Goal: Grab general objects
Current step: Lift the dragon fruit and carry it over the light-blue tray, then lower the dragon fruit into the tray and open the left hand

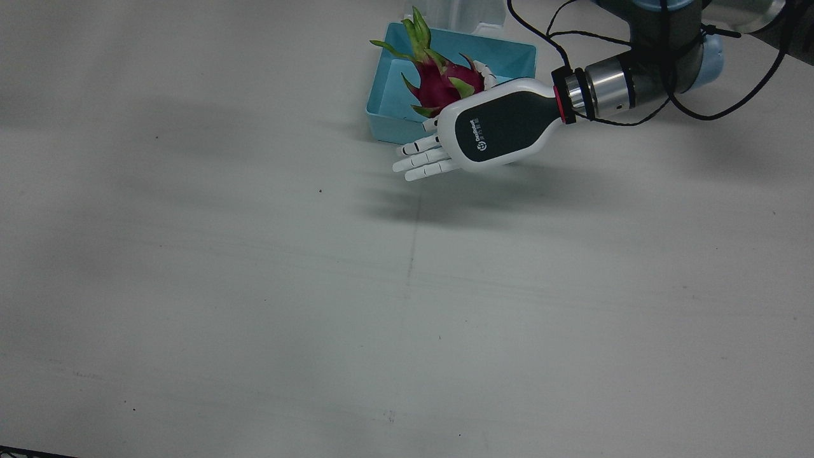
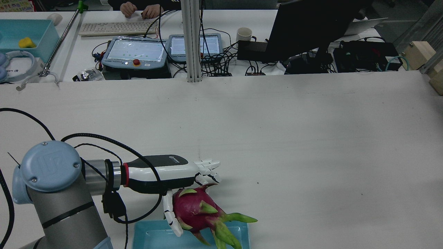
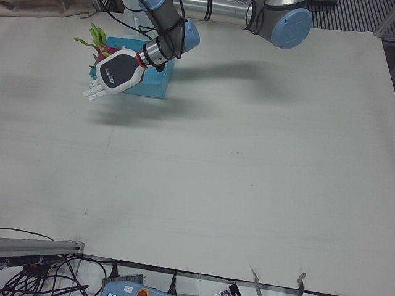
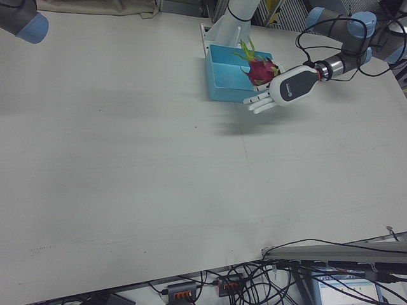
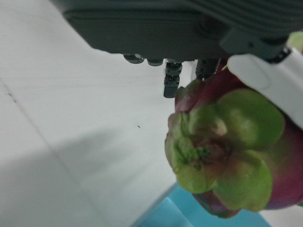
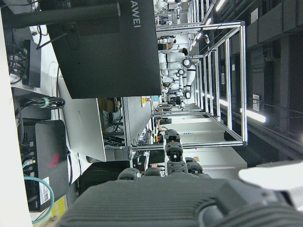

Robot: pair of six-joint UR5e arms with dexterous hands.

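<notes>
The left robot hand grips a dragon fruit above the blue tray on the worktop. Its logo is unreadable. The right robot hand is open and empty.

- "HUAWEI", partly cut off, stands on the back of the black monitor.
- "UR" is embossed on the blue joint cap.
</notes>
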